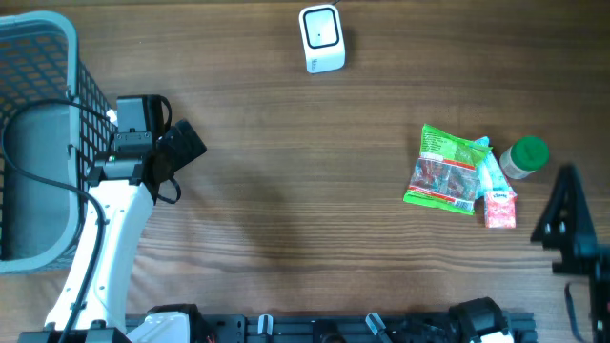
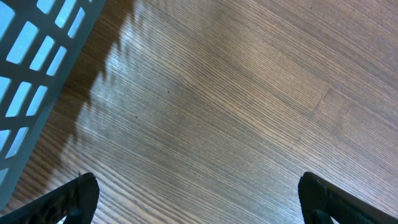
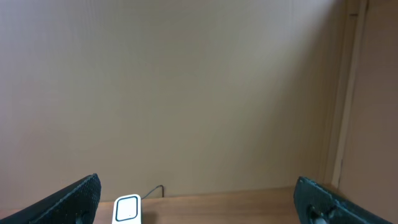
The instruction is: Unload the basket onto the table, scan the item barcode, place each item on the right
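A white barcode scanner [image 1: 321,38] stands at the far middle of the wooden table, and its top shows low in the right wrist view [image 3: 127,210]. The items lie in a cluster at the right: a green snack packet [image 1: 446,170], a light blue packet [image 1: 489,171], a small red packet [image 1: 499,208] and a green-capped bottle [image 1: 523,157]. My right gripper [image 1: 562,205] [image 3: 202,205] hangs open just right of that cluster, holding nothing. At the left, beside the basket, my left gripper [image 1: 186,145] [image 2: 199,205] stands open over bare wood, far from the items.
A blue-grey mesh basket [image 1: 57,24] fills the left edge of the table and shows at the upper left of the left wrist view [image 2: 31,62]. A beige wall rises behind the table's far edge. Black arm bases line the front edge.
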